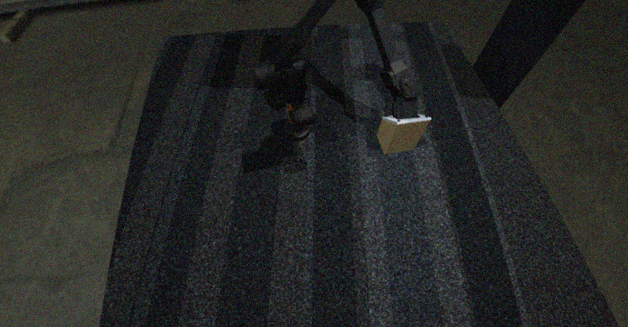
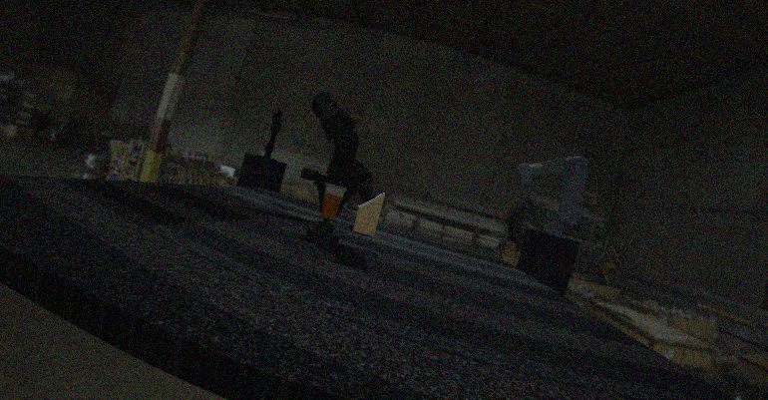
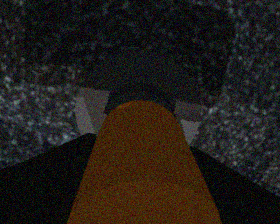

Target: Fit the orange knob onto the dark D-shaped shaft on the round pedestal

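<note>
The orange knob [image 1: 289, 110] [image 2: 330, 204] [image 3: 143, 170] is upright between the fingers of my gripper [image 2: 329, 211] [image 3: 140, 149], which is shut on it. The round pedestal [image 2: 320, 230] [image 3: 141, 70] is dark and sits on the striped mat, under the knob in the exterior view. In the wrist view it shows beyond the knob's far end. The shaft is hidden by the knob and the dark, so I cannot tell whether it is in the hole. I cannot tell whether the knob touches the pedestal.
A tan, white-rimmed open box [image 1: 402, 136] [image 2: 368, 216] stands near the gripper, to its right in the top and exterior views. The striped mat [image 1: 333, 236] lies under everything. A dark box [image 2: 261, 172] and another dark box [image 2: 549, 257] stand at the back. The scene is very dim.
</note>
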Robot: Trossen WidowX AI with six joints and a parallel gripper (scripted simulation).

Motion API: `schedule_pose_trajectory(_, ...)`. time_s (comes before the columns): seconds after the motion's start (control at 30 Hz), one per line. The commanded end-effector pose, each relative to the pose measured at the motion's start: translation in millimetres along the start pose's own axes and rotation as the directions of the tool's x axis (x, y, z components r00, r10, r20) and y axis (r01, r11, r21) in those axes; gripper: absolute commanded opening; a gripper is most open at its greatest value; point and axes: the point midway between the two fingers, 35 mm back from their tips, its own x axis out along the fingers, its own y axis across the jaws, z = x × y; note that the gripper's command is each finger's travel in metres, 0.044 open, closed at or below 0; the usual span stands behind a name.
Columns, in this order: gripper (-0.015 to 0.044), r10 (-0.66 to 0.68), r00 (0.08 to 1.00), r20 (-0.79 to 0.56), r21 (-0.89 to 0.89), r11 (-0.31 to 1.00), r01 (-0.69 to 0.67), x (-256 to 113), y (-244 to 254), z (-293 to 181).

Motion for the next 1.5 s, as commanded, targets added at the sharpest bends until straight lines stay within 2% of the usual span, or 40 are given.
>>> schedule_pose_trajectory(0.0,0.0000,-0.003,1.000,-0.001,-0.007,1.000,0.003,-2.4,0.1,-1.5)
schedule_pose_trajectory(0.17,0.0000,-0.003,1.000,-0.001,-0.032,0.999,0.003,-4.1,0.0,-3.8)
schedule_pose_trajectory(0.4,0.0000,-0.003,1.000,-0.001,-0.214,0.977,0.002,-2.6,-1.6,-4.3)
schedule_pose_trajectory(1.47,0.0000,-0.003,1.000,-0.001,-0.214,0.977,0.002,0.4,0.2,-4.9)
